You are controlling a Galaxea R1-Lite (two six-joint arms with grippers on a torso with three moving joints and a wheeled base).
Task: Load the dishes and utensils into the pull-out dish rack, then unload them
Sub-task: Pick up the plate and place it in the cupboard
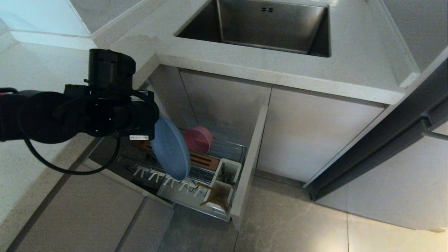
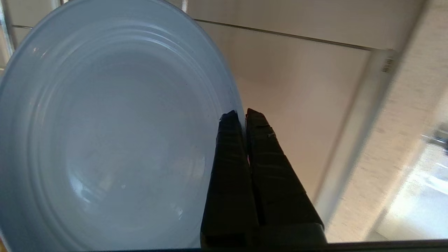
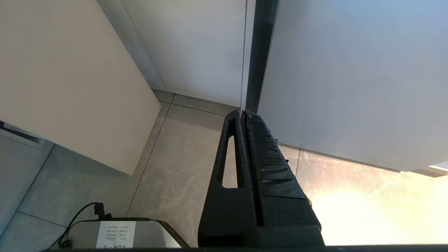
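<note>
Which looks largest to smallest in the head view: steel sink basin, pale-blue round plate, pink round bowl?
1. Steel sink basin, largest by far.
2. Pale-blue round plate, held on edge by the left gripper and partly hidden behind the arm.
3. Pink round bowl, smallest; it sits farther back in the chrome wire pull-out rack.

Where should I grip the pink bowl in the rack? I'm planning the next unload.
Probably the pink bowl's upper rim, coming from above. It stands on edge in the pull-out dish rack, behind the blue plate that the left tool holds by its rim, so only its top is free.
</note>
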